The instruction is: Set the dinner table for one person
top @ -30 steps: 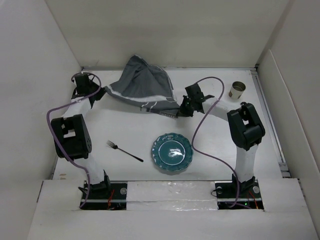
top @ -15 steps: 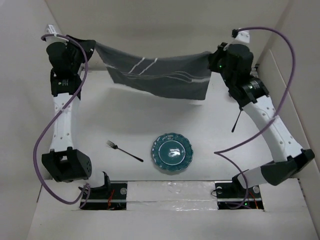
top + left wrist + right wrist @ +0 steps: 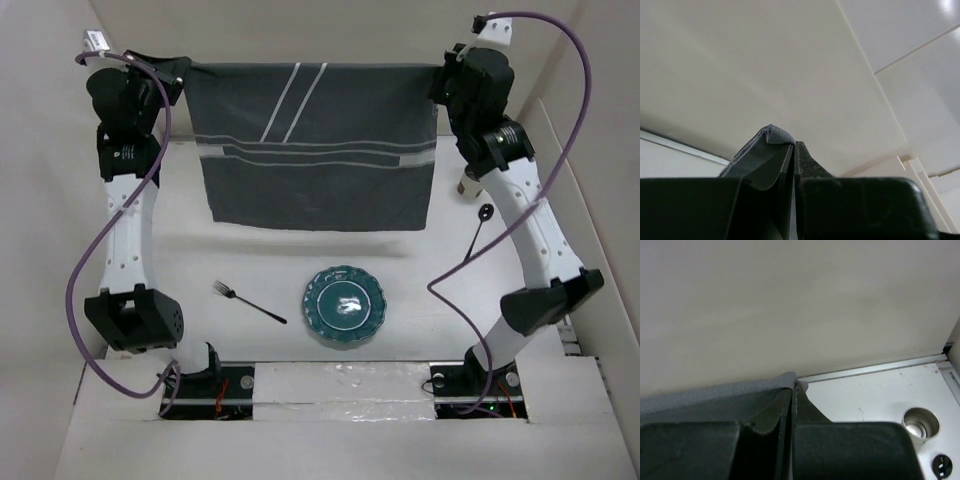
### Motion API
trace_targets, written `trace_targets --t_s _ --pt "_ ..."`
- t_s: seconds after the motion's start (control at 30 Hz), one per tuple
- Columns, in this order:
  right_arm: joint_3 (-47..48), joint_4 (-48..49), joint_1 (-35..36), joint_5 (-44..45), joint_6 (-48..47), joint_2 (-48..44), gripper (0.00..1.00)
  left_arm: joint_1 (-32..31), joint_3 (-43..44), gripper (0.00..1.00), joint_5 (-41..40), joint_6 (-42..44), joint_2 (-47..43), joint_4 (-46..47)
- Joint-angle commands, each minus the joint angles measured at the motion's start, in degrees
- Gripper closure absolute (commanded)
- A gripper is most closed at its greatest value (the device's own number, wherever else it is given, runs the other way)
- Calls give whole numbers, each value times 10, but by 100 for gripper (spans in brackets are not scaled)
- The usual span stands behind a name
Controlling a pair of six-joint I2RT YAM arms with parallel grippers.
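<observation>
Placemat [image 3: 318, 150] of dark grey cloth with thin white stripes hangs above the flat white dinner table [image 3: 250, 270], left gripper [image 3: 794, 144] and right gripper [image 3: 793, 387] each clamped on a top corner.

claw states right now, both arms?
Left claw: closed, pinching one top corner of the grey placemat.
Right claw: closed, pinching the other top corner.
</observation>
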Motion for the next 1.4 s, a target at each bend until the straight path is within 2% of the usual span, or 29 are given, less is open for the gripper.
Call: trace_targets --t_s 0.0,0.17,0.27,0.37,0.4,0.47,0.5,0.53,0.6,0.63,0.73,0.77,0.83,0.93,1.03,1.17,1.37 --pt "70 21 -34 -24 -18 59 100 3 31 100 15 -18 64 41" --pt "247 -14 -64 -58 -10 176 100 3 139 100 36 -32 153 5" --pt "313 -13 -83 -72 13 195 100 3 169 100 43 -58 167 38" --pt "333 -12 -97 -98 21 196 100 3 198 100 67 -66 179 50" --pt "313 -13 -97 -103 20 184 100 3 190 100 73 -66 174 55" --pt "254 -10 -97 -104 19 158 100 3 112 100 82 -64 153 85" --pt "151 -1 -97 -110 21 117 100 3 69 100 83 -62 125 102" --pt "86 34 -97 -115 28 91 100 3 -25 100 83 -56 107 138" --pt "-50 78 -97 -128 41 18 100 3 -125 100 87 -48 55 170" --pt "-178 116 -97 -138 57 -1 100 9 -221 100 93 -45 42 202" --pt "-343 162 -86 -150 87 -46 100 22 -344 100 111 -12 0 239" --pt "-412 159 -86 -153 99 -49 100 22 -422 100 117 -2 -8 249" --pt "-470 159 -80 -167 124 -53 100 27 -516 100 114 22 -27 264" --pt "-524 137 -80 -176 140 -41 100 27 -590 100 109 46 -31 272" --pt "-540 104 -75 -167 164 -17 100 27 -623 100 104 59 -22 282" --pt "-573 87 -75 -175 178 -7 91 27 -672 100 113 53 -4 298" --pt "-643 87 -75 -188 193 -46 90 27 -702 100 106 77 -28 262"
